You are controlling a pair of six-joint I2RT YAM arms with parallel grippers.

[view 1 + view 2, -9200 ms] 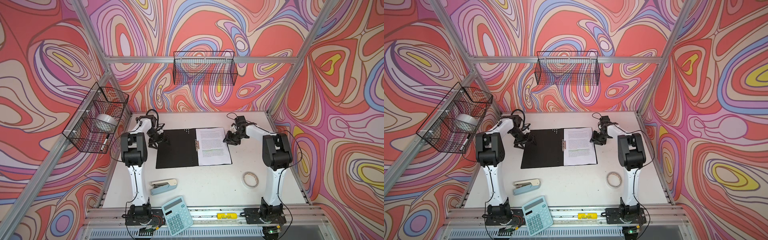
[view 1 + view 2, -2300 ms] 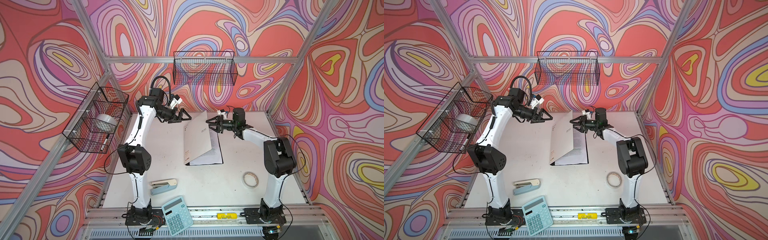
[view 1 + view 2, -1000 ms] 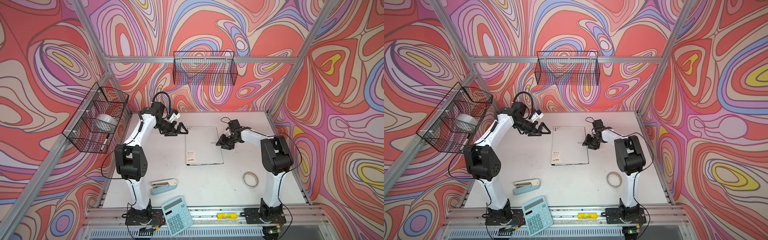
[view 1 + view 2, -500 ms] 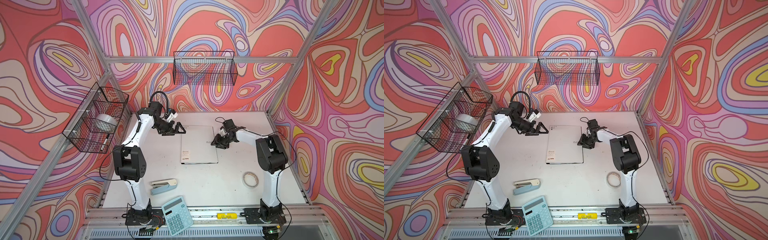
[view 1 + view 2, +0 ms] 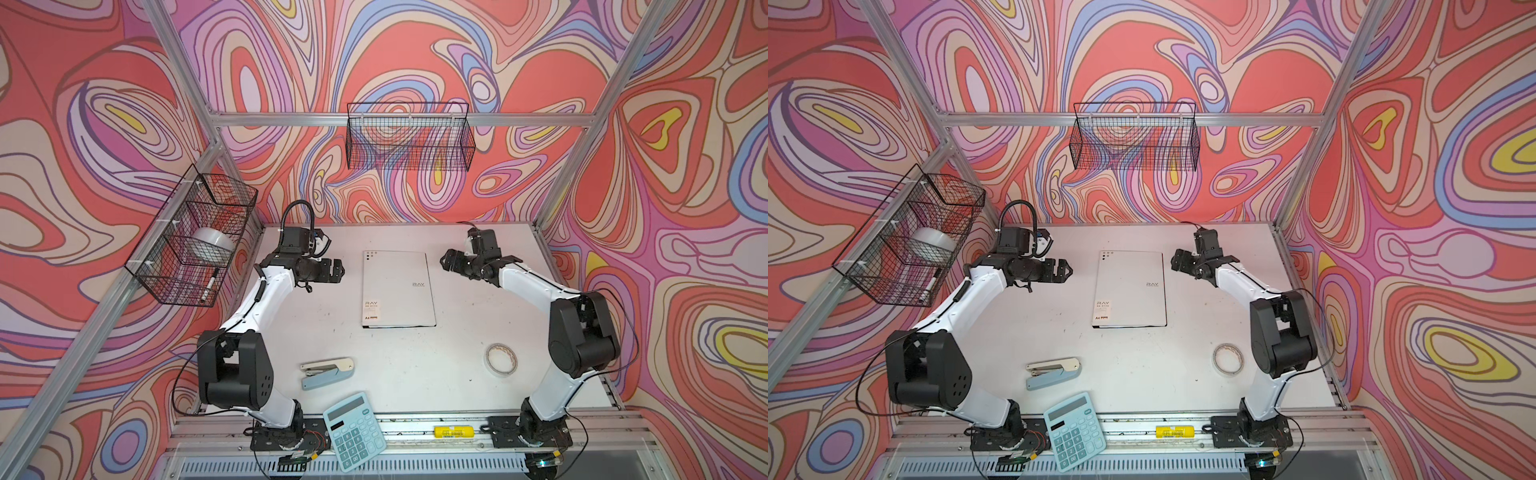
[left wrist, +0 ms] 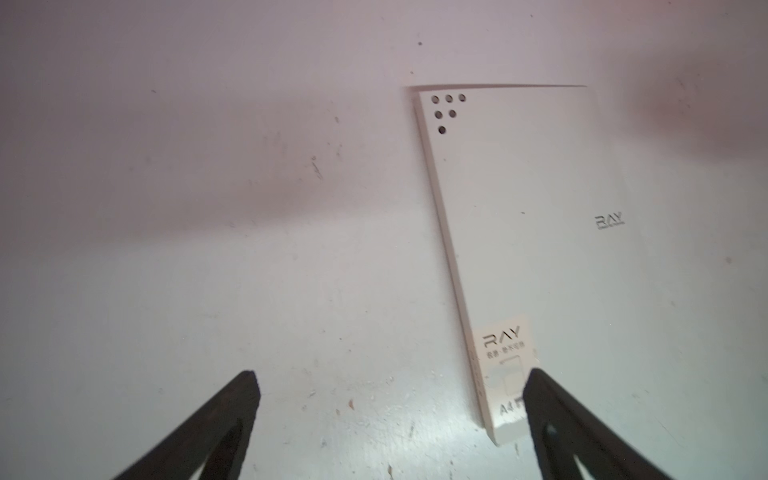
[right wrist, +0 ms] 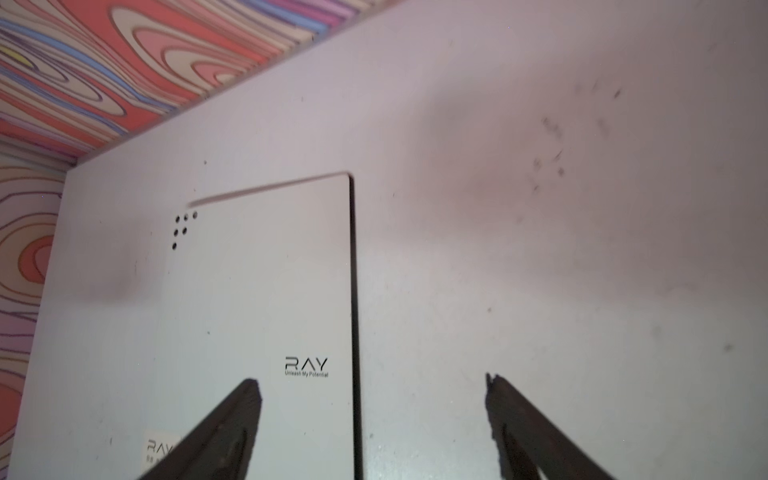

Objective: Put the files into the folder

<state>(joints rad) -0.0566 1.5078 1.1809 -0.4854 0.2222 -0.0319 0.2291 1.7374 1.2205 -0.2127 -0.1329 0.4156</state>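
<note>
On the white table (image 5: 457, 374), in both top views, the folder (image 5: 397, 289) lay shut and flat near the middle, its RAY cover up and its spine toward the left arm. No loose files showed anywhere on the table, so they were judged to lie under the cover, though that could not be checked. The left gripper (image 5: 338, 272) hung near the folder's spine side and the right gripper (image 5: 444, 261) near its far opening-side corner. Both were clear of it, with jaws spread and nothing between them, a stance that read as having let go. The stapler (image 5: 328, 372), the teal calculator (image 5: 1074, 432) and the tape roll (image 5: 501, 359) sat well apart toward the near edge, out of the working area.

In the left wrist view, the left gripper (image 6: 392, 376) stood wide over bare table. One finger crossed the picture of the folder's (image 6: 536, 232) label corner, but did not touch it.

In the right wrist view, the right gripper (image 7: 372, 382) was spread astride the folder's (image 7: 266, 291) dark opening edge and held nothing. The cover lay flush, probably the reason that neither arm pressed on it.
</note>
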